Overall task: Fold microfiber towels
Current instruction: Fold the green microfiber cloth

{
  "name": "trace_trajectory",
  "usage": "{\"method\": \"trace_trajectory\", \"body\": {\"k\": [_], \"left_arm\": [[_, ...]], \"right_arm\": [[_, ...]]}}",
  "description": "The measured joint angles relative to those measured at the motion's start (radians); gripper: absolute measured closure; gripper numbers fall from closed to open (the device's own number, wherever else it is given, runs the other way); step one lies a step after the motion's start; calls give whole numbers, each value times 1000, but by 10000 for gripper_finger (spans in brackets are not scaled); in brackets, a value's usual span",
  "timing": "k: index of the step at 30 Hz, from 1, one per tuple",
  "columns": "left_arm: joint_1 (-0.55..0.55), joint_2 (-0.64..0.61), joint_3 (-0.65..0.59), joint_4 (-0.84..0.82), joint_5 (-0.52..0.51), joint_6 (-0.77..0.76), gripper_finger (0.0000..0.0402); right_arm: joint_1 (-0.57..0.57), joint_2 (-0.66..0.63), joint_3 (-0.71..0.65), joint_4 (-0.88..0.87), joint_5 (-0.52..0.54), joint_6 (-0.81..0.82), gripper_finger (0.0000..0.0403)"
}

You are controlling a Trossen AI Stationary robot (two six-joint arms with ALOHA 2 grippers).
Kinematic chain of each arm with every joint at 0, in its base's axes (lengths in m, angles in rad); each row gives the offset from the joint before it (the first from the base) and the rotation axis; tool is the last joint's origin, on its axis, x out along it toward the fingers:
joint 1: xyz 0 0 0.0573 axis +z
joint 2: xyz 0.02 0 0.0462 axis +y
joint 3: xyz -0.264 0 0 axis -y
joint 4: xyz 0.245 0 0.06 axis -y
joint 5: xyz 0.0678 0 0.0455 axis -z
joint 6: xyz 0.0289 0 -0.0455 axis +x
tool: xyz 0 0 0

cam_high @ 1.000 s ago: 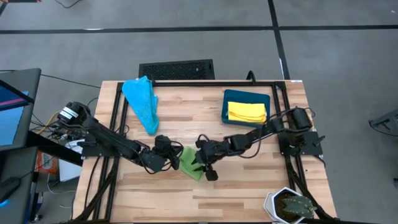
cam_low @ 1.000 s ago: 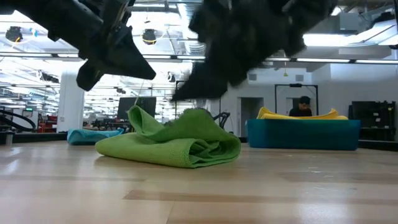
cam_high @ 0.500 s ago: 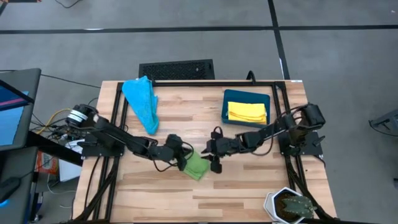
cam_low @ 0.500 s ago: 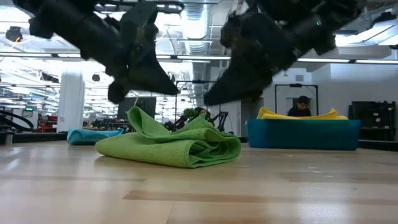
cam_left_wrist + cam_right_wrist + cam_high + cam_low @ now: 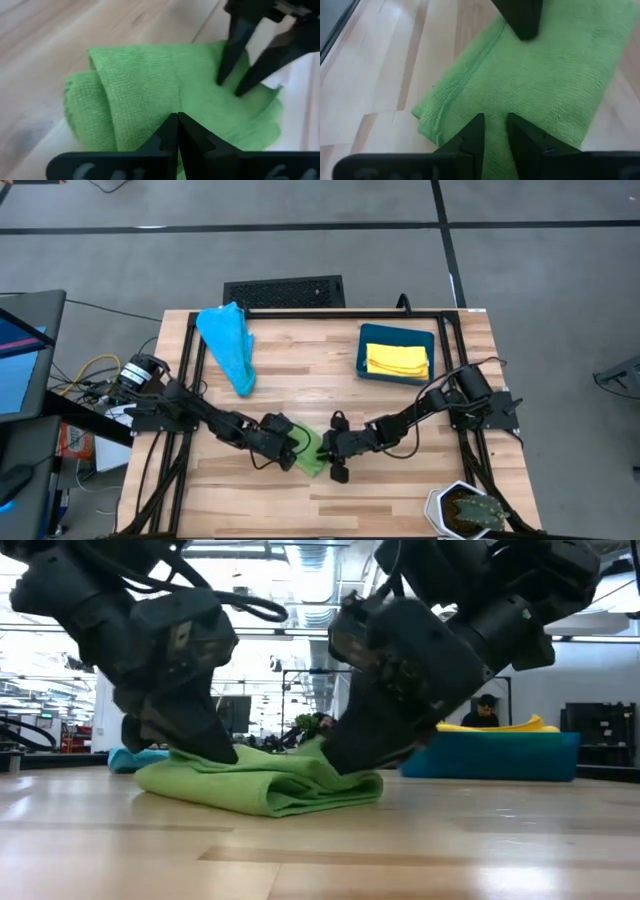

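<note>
Both grippers press the folded green towel (image 5: 310, 452): left gripper (image 5: 177, 125) fingers together, right gripper (image 5: 495, 125) fingers narrow. Next, probably open the right gripper.

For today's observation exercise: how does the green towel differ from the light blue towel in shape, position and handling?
The green towel lies folded into a compact bundle near the table's front; the light blue towel lies spread long and loose near the back left. Both grippers, left gripper and right gripper, press on the green towel; nothing touches the blue one. Both are plain soft cloths on the wooden table.
</note>
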Motion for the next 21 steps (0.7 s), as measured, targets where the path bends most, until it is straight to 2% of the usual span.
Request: {"method": "trace_trajectory", "body": {"k": [12, 21], "left_arm": [[-52, 0, -3, -80, -88, -59, 402], [-52, 0, -7, -97, -167, -74, 401]], "right_arm": [[-4, -84, 7, -21, 27, -68, 295], [36, -2, 4, 43, 36, 7, 294]]}}
